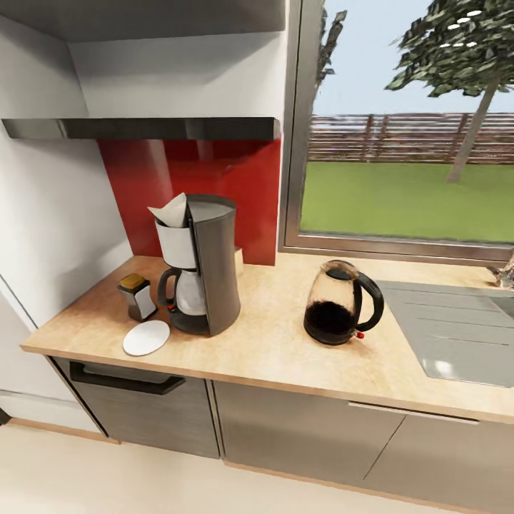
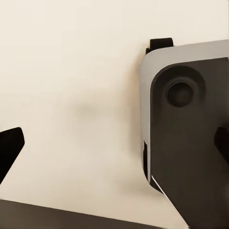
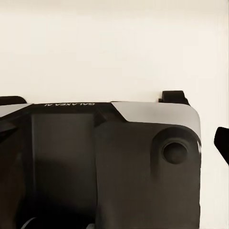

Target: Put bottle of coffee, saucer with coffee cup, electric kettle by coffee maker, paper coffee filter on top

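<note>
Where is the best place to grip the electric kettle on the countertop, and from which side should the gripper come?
Probably the black loop handle of the electric kettle. It stands upright and sticks out toward the sink, away from the coffee maker, so coming from the sink side looks easiest. The rounded glass body is wide and smooth, a poorer hold for two fingers.

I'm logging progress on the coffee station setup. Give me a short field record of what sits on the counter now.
surface: light wood countertop
coffee maker: tall black drip machine, upright
filter: white paper cone on top of the machine
coffee bottle: small yellow-capped bottle, beside the machine
saucer: flat white dish in front of the bottle, bare
kettle: rounded glass kettle, apart from the machine, nearer the steel sink
</note>
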